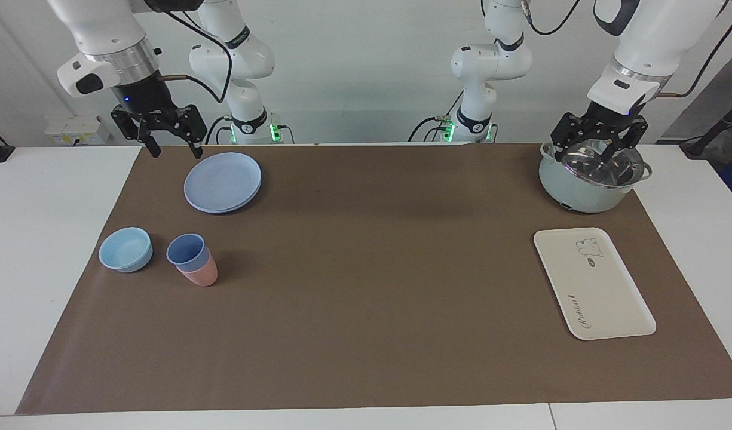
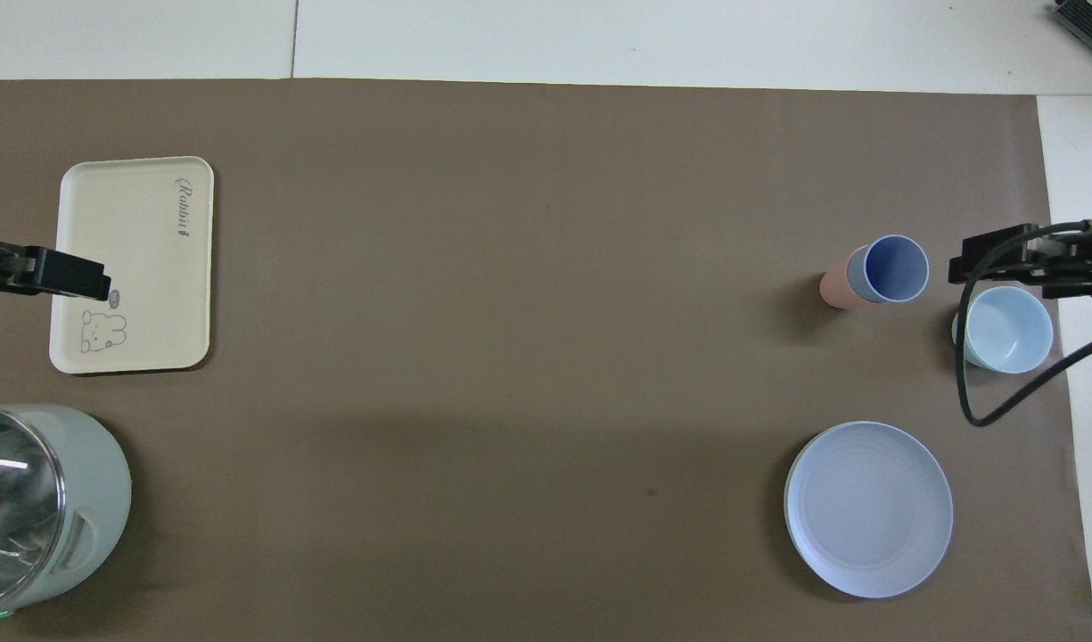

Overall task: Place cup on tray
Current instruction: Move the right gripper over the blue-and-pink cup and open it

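The periwinkle-blue cup [image 1: 186, 249] [image 2: 895, 267] stands nested in a salmon-pink tumbler [image 1: 199, 275] on the brown mat toward the right arm's end. The cream tray [image 1: 593, 283] [image 2: 135, 263] lies flat toward the left arm's end, with nothing on it. My right gripper [image 1: 173, 148] [image 2: 960, 267] hangs open and holds nothing, raised over the mat near the cup. My left gripper [image 1: 594, 150] [image 2: 95, 283] waits open above the tray.
A round blue plate [image 1: 222, 181] [image 2: 868, 508] lies nearer to the robots than the cup. A light-blue bowl [image 1: 125, 249] [image 2: 1005, 330] sits beside the cup. A pale green pot [image 1: 581, 194] [image 2: 91, 481] with a glass lid stands nearer to the robots than the tray.
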